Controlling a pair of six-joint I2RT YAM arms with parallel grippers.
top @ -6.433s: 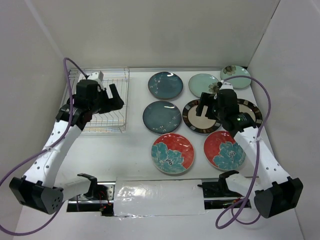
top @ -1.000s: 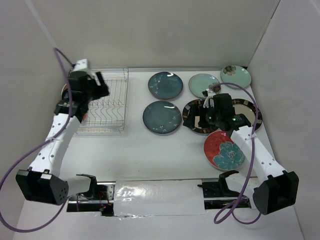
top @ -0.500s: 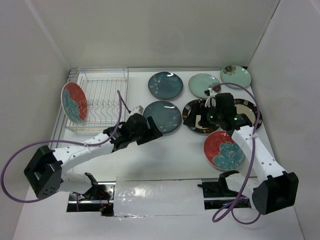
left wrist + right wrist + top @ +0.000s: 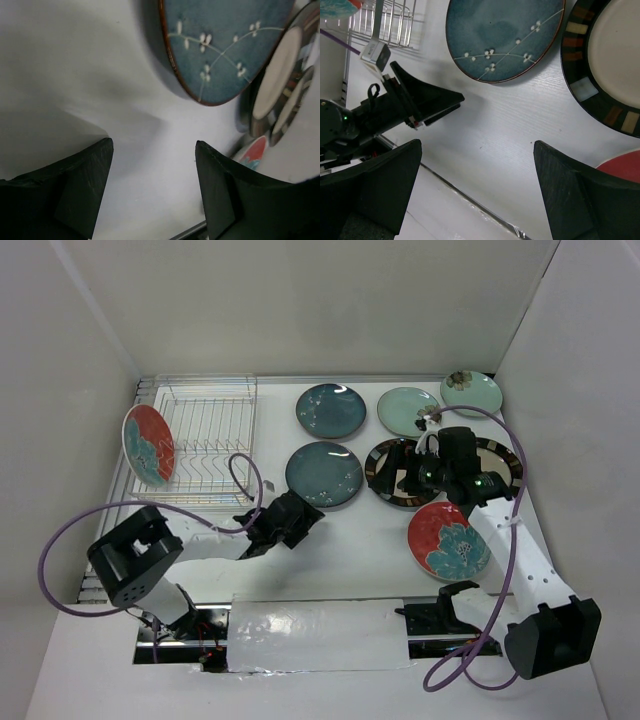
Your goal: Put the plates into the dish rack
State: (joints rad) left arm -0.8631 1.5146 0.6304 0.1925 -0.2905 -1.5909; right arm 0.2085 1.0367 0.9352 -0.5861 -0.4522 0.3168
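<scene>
Rack (image 4: 205, 440) sits at the far left of the table (image 4: 300, 560). One red plate (image 4: 148, 445) stands on edge at the rack's left end. You have seven more plates lying flat on the table to the right of the rack.

Your left gripper (image 4: 305, 512) is low over bare table, just beside the near teal plate (image 4: 323, 474) on its near-left side and not touching it. Its jaws are apart with nothing between them. In the left wrist view only table shows between the fingers (image 4: 80, 190), with that teal plate's rim just ahead.

Your right gripper (image 4: 398, 472) hangs over the left cream plate (image 4: 380, 485), jaws spread wide and empty. The right wrist view shows its fingers (image 4: 575, 190) at both frame edges, with table, the near teal plate and the cream plate's dark rim between them.

Back row: far teal plate (image 4: 331, 410), mint plate (image 4: 408, 410), corner mint plate (image 4: 471, 393). The right cream plate (image 4: 505, 468) is partly hidden by the right arm. The flat red plate (image 4: 448, 540) lies nearest that arm's base.
</scene>
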